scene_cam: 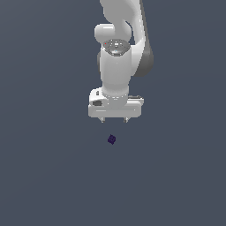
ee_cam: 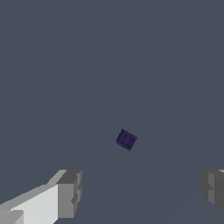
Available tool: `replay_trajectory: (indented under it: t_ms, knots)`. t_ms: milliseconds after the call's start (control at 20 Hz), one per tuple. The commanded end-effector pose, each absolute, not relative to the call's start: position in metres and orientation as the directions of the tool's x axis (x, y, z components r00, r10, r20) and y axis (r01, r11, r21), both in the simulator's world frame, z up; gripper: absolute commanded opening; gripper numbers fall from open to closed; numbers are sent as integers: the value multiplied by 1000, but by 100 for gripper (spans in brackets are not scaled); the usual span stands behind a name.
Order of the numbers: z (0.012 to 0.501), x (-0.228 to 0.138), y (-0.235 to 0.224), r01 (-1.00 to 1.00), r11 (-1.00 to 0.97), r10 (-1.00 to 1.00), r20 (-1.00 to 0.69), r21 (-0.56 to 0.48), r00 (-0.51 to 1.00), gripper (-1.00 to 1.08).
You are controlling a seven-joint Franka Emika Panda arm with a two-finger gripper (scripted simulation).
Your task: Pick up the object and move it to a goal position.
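Observation:
The object, a tiny dark purple cube (scene_cam: 111, 139), lies on the flat grey surface, turned at an angle. In the wrist view the cube (ee_cam: 126, 140) sits ahead of the fingers, apart from both. My white gripper (scene_cam: 114, 119) hangs just behind and above the cube in the exterior view, pointing down. Its two short fingertips (scene_cam: 102, 119) stand wide apart, so it is open with nothing between them. In the wrist view my gripper (ee_cam: 142, 192) shows both grey fingers (ee_cam: 70, 192) spread far apart.
A plain grey surface (scene_cam: 44, 176) fills the whole exterior view. The white arm (scene_cam: 117, 44) rises behind the gripper toward the top of that view.

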State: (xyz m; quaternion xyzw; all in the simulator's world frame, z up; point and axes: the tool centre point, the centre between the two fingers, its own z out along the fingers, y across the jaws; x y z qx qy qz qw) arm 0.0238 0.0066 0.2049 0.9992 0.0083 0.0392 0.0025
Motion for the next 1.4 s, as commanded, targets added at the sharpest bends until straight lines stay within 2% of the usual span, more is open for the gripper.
replay_trajectory:
  t_ms: [0,850,1350]
  knots:
    - [205,24,7,16,-1000,17,78,6,997,100]
    - [203,19,-11,2,-1000,4,71,28,997,100]
    - [172,23,-9,-118,-993,-117,55,11,992,100]
